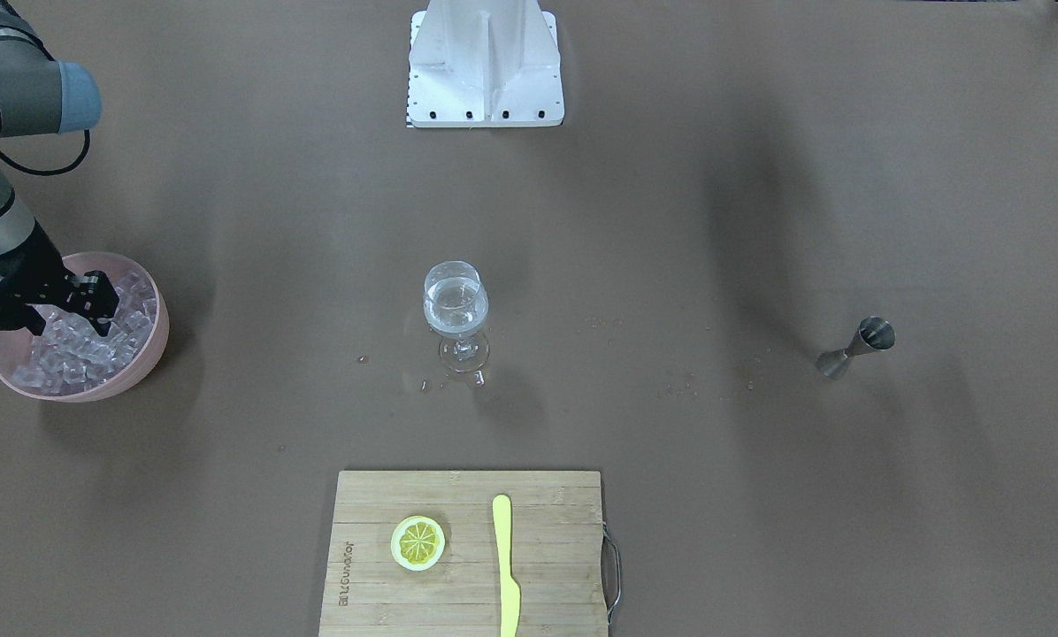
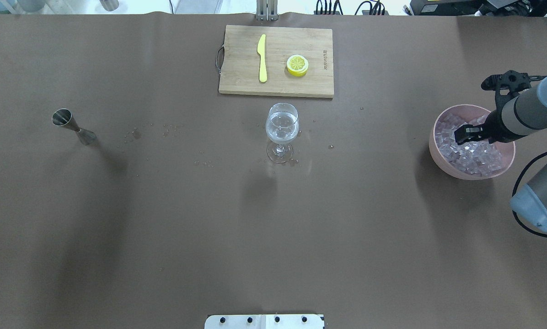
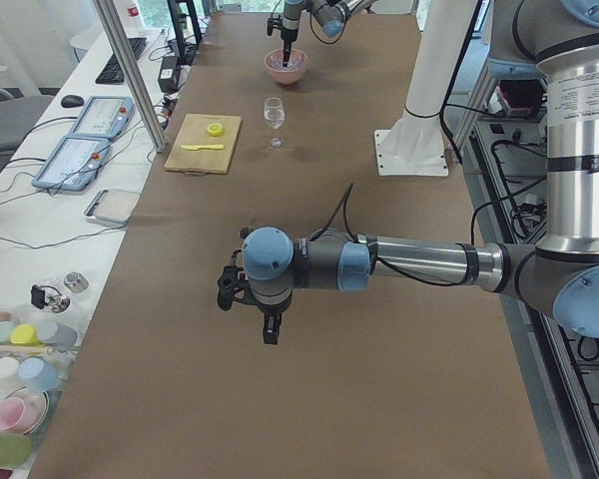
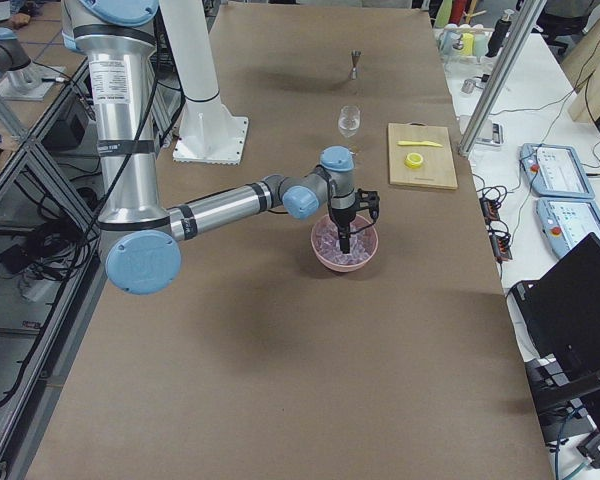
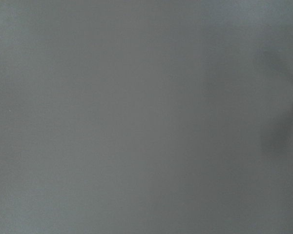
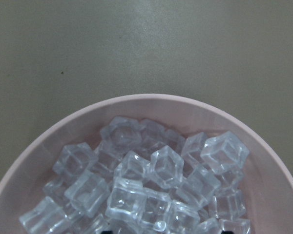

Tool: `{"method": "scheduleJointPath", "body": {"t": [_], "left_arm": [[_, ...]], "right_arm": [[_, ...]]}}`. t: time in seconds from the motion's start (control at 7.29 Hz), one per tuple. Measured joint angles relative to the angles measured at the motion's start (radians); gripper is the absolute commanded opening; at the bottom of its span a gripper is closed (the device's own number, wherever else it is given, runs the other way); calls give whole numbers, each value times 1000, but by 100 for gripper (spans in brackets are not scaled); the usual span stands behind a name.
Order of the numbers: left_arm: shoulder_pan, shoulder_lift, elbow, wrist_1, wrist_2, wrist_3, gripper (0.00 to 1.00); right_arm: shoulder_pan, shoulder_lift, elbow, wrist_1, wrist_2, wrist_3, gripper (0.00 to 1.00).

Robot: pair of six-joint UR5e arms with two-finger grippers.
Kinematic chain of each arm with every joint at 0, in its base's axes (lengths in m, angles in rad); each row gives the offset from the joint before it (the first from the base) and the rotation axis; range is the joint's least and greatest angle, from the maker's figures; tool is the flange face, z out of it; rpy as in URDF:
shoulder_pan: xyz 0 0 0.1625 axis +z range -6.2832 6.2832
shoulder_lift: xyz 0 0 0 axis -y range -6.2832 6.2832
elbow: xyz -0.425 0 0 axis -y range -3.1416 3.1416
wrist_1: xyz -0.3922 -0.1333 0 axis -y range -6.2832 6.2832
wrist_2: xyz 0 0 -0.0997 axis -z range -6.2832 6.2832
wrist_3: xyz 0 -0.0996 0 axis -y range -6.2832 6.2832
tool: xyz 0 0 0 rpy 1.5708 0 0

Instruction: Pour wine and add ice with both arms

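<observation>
Although the left gripper (image 3: 270,337) hangs fingers-down over bare table far to the left of the stemmed glass (image 1: 463,349), whether its fingers are apart or together cannot be told. Nearer the glass on that same side stands a steel jigger (image 1: 854,349); the glass itself is upright and holds the wine (image 1: 455,301), and beyond it from the robot lies a wooden cutting board (image 1: 547,575) bearing a lemon slice (image 1: 418,542) and a yellow knife (image 1: 505,566). Well to the glass's right, the right gripper (image 1: 73,323) dips, fingers apart, into the ice (image 6: 146,190) heaped in a pink bowl (image 1: 153,345).
</observation>
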Motion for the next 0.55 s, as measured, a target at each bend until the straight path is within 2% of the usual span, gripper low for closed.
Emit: {"method": "scheduleJointPath", "body": {"t": [0.14,0.41,0.55], "left_arm": [[0,0,0,0,0,0,98],[0,-1,-1,-1,0,0,98],[0,-1,-1,-1,0,0,98]], "right_arm": [[-6,-9,11,0,0,0,57],[-13,-18,25,-1,0,6,9],[-15,-18,27,-1,0,8,0]]}}
